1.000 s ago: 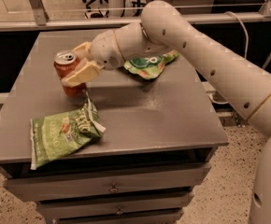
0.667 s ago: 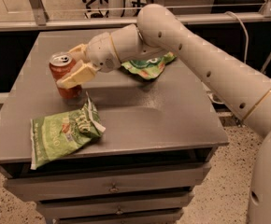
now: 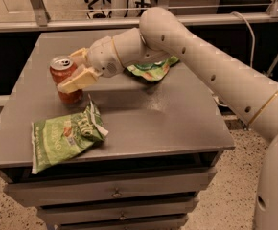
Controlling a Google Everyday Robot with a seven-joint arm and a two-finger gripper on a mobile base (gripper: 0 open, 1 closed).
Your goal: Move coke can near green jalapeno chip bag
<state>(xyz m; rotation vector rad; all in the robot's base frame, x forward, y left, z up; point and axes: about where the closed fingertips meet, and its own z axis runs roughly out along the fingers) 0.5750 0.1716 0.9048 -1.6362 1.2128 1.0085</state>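
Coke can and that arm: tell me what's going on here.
The robot's end effector is letting go of the coke can, upright at the left of the grey table. The green jalapeno chip bag lies flat just in front of it, near the front-left corner. A brighter green bag sits further back, partly behind the arm.

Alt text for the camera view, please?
The gripper is letting go of the coke can on the left of the gray table, just behind the green jalapeno chip bag. A second green bag lies partly behind the arm.
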